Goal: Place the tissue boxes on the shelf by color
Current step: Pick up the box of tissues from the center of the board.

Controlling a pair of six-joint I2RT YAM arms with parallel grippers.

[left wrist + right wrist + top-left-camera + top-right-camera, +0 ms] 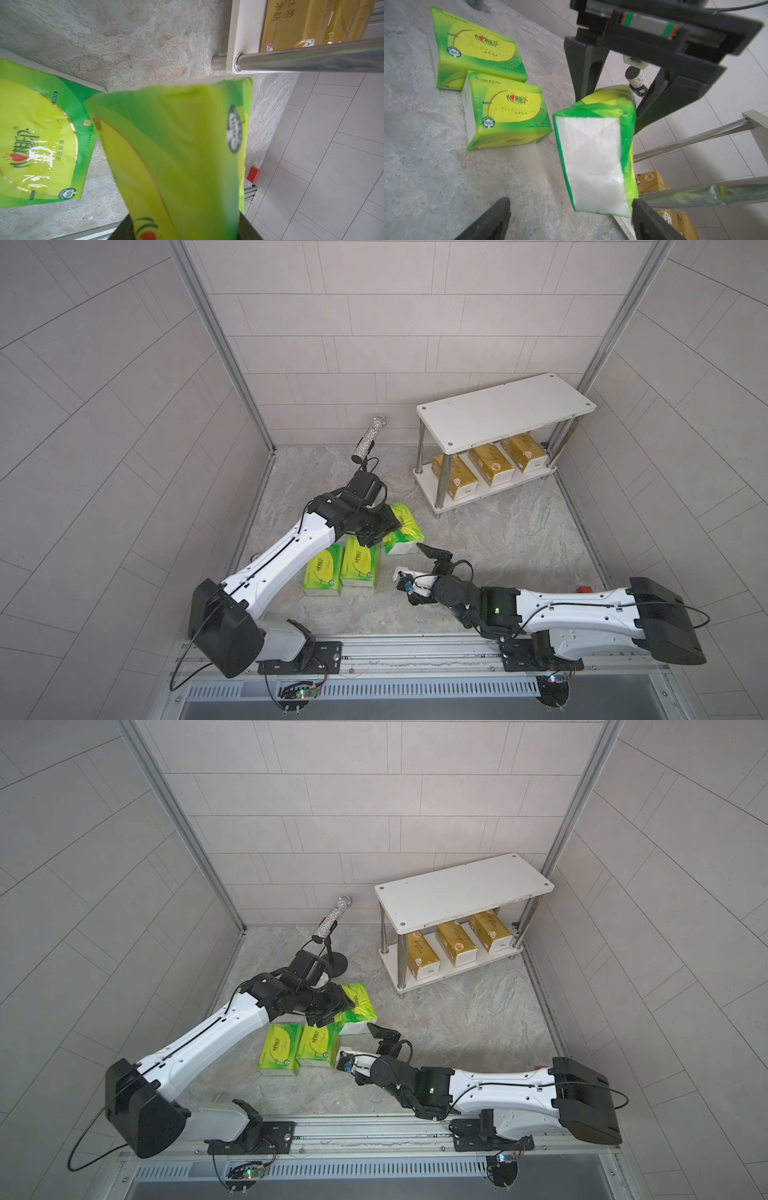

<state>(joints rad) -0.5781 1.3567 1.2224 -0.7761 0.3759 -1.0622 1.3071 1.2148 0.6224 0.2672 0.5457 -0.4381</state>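
Grey bench (425,166) below; with left fingers (583,68) clamped on green pack (591,162), centre it between wide-apart right fingers (492,220) before closing.

Left arm (286,551) stretched diagonally out from its rail mount, wrist pitched down. Left gripper (380,533) clamped across a green tissue pack (405,531), which it holds tilted. Right arm (573,605) lies low, elbow folded, forearm running toward the left arm. Right gripper (570,200) jaws spread wide, gripping nothing, aimed at the pack's end.

shelf (505,406) back right | shelf packs (491,464) on lower board (426,487) | floor packs (322,574) side by side, front-left of shelf
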